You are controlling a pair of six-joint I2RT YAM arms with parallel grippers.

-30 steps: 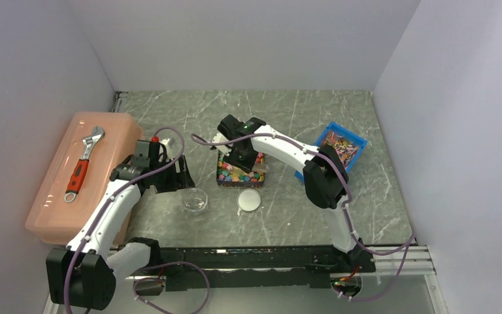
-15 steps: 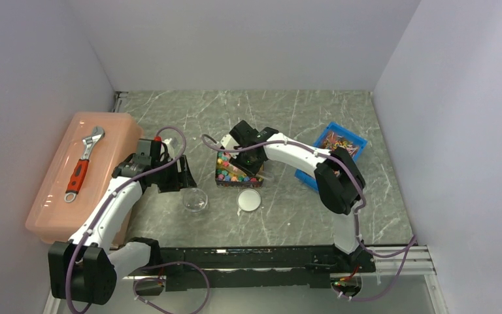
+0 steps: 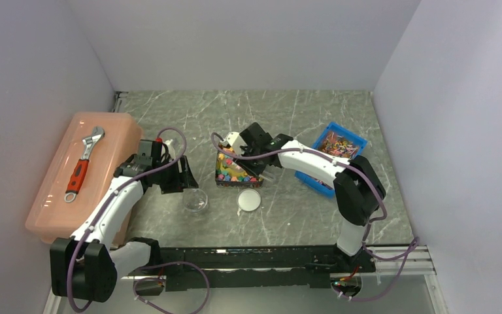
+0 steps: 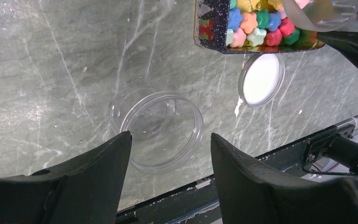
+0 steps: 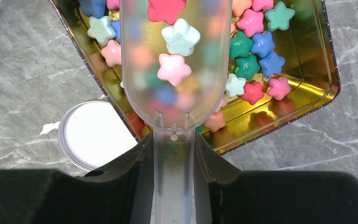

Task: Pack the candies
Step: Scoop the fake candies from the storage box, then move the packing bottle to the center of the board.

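Scooping step, by the look of it, with the transfer not yet made. Right hand point(image 5: 173, 165) at lower centre of the right wrist frame, pinched narrow on the stem of a translucent scoop point(image 5: 175, 112). Loaded with several star-shaped candies point(image 5: 173, 68), pink, pale blue and red among them. Held with the bowl pointing away from the wrist and hanging over the gold-lined tin point(image 5: 279, 134), probably so that any strays drop back among the rest rather than onto the surface point(image 5: 23, 60). Most of the sweets lying loose in that tin, across the upper half of the frame; at centre of the top view.

Left hand point(image 4: 170, 144) at the bottom of its own frame, spread wide, one finger either side of a clear round dish point(image 4: 168, 116) seen below. Empty so far. Likely posted there to steady or fence the dish for the pour; touching it or hovering above, cannot tell. White lid point(image 4: 261, 79) set flat at right of the dish, just below the tin, leaving the mouth open for filling and within reach for closing afterwards.

Next, presumably: carry the scoop toward lower left in the top view, over to the dish, keeping it level, then tip. Risk of light pieces bouncing off the rim and skittering across the surface.
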